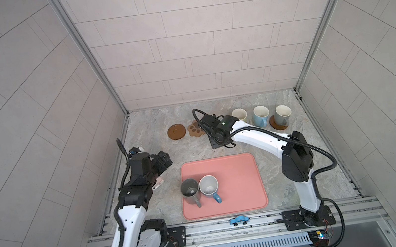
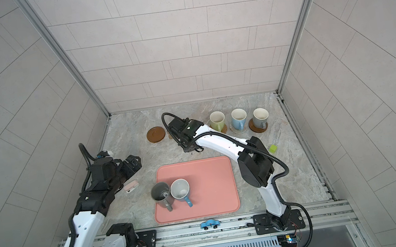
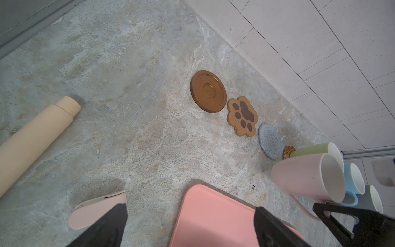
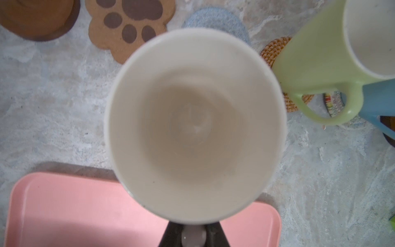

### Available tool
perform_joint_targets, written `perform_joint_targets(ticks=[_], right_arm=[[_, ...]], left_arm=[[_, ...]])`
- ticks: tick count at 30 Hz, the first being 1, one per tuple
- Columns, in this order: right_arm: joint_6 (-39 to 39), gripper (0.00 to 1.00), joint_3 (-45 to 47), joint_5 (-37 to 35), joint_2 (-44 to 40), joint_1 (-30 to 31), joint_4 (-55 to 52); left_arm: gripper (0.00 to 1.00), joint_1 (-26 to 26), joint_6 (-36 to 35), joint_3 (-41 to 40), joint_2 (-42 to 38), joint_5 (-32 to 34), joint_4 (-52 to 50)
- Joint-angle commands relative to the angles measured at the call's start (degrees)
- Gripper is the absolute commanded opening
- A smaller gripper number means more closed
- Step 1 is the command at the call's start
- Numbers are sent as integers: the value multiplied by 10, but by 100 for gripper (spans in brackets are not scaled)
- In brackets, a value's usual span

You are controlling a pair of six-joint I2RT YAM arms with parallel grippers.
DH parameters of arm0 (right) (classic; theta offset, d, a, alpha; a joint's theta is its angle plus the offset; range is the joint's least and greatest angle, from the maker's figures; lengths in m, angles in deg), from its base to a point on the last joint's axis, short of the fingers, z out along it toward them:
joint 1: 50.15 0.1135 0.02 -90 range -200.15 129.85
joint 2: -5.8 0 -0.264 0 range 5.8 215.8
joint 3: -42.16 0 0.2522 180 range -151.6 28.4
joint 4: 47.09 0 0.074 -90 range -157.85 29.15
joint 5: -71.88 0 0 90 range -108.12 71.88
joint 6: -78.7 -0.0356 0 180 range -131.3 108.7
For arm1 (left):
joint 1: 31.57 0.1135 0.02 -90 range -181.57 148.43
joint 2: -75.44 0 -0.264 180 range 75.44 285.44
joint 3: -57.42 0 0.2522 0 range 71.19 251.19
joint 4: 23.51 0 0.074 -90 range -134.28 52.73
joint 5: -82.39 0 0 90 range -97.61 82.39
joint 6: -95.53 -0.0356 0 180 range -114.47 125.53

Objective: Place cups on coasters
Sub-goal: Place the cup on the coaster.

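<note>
The pale pink mug (image 3: 307, 177) hangs from the right gripper (image 3: 320, 210), whose jaws are clamped on its handle. That grip is partly cut off in the left wrist view and only a dark blur in the right wrist view. Both top views hide the mug under the right wrist. It is between the pink tray's (image 1: 237, 171) far edge and the coaster row along the table's far edge; I cannot tell whether its base touches the table.

Seen from the right wrist, its rim covers part of the blue-grey knit coaster (image 4: 215, 19) and paw-print coaster (image 4: 128, 23). The left wrist view shows both bare, beside a bare brown wooden disc (image 3: 208, 90).

Further along the row:
- The light green mug (image 2: 216, 121) is on the rattan coaster (image 4: 271, 51).
- The light blue mug (image 1: 261, 115) has a coaster that is hard to make out.
- The grey-brown mug (image 1: 283, 115) is on a second wooden disc (image 1: 279, 125).

The dark grey mug (image 1: 190, 190) and blue mug (image 1: 209, 186) touch near the tray's left edge. The left gripper (image 1: 165, 159) gapes wide and empty.

A green cube (image 2: 273, 148) appears in one top view and, cut off, in the right wrist view. A cropped beige roll (image 3: 36, 132) shows from the left wrist only.
</note>
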Motion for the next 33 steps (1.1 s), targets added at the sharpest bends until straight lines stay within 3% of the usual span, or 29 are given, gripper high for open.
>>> perform_joint_targets(ticks=[1,16,33], right_arm=[[0,0,-47,-28,17,-19,10],[10,0,-251,-25,162,-67,-60],[5,0,-262,-32,185,-82,-56]], left_arm=[[100,-1,-5,1,-7,4,-9],[100,-1,-4,0,-24,3,-23],[100,-1,-4,-6,-43,8,-37]])
